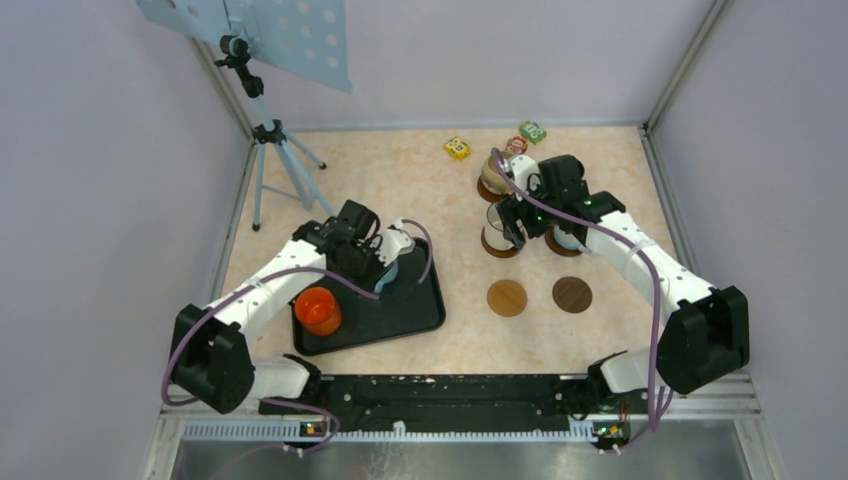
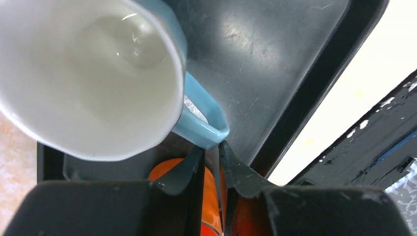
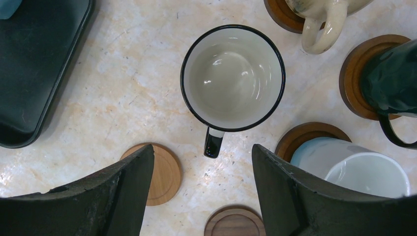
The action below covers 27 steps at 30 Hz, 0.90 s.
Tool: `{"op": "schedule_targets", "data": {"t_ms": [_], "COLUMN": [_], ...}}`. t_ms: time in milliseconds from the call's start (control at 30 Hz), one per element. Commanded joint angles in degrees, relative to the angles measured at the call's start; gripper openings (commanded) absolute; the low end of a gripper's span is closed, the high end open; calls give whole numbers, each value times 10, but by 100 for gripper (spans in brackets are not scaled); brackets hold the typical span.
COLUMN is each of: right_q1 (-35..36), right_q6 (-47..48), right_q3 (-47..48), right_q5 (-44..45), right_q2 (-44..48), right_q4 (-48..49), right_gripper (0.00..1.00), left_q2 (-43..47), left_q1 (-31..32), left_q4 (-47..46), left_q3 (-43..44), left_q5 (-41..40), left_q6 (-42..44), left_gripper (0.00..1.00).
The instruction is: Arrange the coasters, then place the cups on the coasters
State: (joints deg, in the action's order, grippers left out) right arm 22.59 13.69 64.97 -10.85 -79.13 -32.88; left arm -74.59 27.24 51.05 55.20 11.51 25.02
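In the black rectangular tray, the left gripper stands nearly closed at the light-blue handle of the white ceramic mug; a clamp cannot be confirmed. The handle should be seated deeper before lifting. Beyond, the right gripper is spread, empty.

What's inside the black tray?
Two cups sit in the tray: an orange cup at its near left corner and a white cup with a blue handle. From above, the left arm covers part of the tray, so anything beneath it is hidden.
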Motion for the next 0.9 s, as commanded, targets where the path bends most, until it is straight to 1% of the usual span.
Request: {"op": "schedule_targets", "data": {"t_ms": [0, 167, 300, 433, 567, 667, 733, 800, 867], "right_q1": [-4, -4, -4, -4, -4, -4, -3, 2, 13], "right_q6": [-7, -6, -3, -3, -1, 4, 2, -2, -7], "right_q3": [24, 22, 21, 23, 30, 38, 49, 56, 62], "right_q5": [-5, -1, 2, 1, -11, -33, -48, -57, -60], "right_q2": [15, 20, 25, 27, 27, 26, 22, 19, 17], "right_q4": [3, 2, 1, -1, -4, -7, -11, -11, -6], "right_gripper": [72, 72, 72, 72, 72, 72, 72, 72, 72], "left_q2": [-16, -36, -53, -69, -76, -69, -53, -33, -12], "left_q1": [23, 45, 51, 52, 52, 52, 50, 38, 18], "left_q4": [-25, -38, -49, -58, -53, -35, -32, -33, -36], "left_q3": [32, 45, 57, 76, 107, 134, 145, 146, 141], "left_q5": [24, 35, 53, 56, 66, 88, 97, 117, 146], "left_q6": [-21, -32, -38, -46, -54, -54, -62, -71, -77], "left_gripper": [22, 22, 22, 24, 29, 41, 51, 62, 68]}}
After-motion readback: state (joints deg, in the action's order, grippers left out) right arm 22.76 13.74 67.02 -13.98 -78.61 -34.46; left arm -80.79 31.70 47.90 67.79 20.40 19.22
